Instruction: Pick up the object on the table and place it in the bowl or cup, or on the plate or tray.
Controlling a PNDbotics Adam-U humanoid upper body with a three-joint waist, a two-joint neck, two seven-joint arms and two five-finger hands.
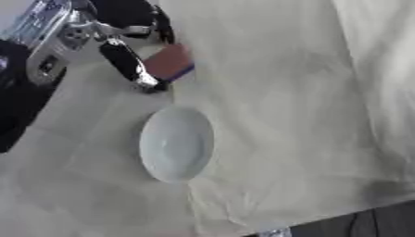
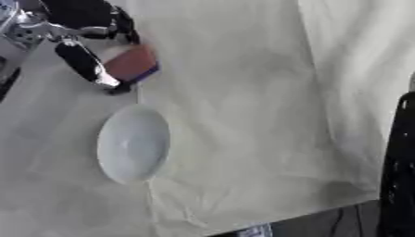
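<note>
The left hand (image 1: 134,55) is near the table's (image 1: 284,115) far left corner, with its fingers and thumb curled around a reddish-brown block (image 1: 168,62) that has a purple edge. The white bowl (image 1: 177,143) stands just beside it, nearer the middle of the cloth-covered table.

Left hand (image 2: 85,46): upper left of the frame, fingers curled round a reddish-brown block (image 2: 129,63) with a purple lower edge.
Bowl (image 2: 134,143): white, left of centre, just below the block.
Cloth (image 2: 243,115): pale, wrinkled, under the bowl.
Dark arm (image 2: 399,171): right edge.
</note>
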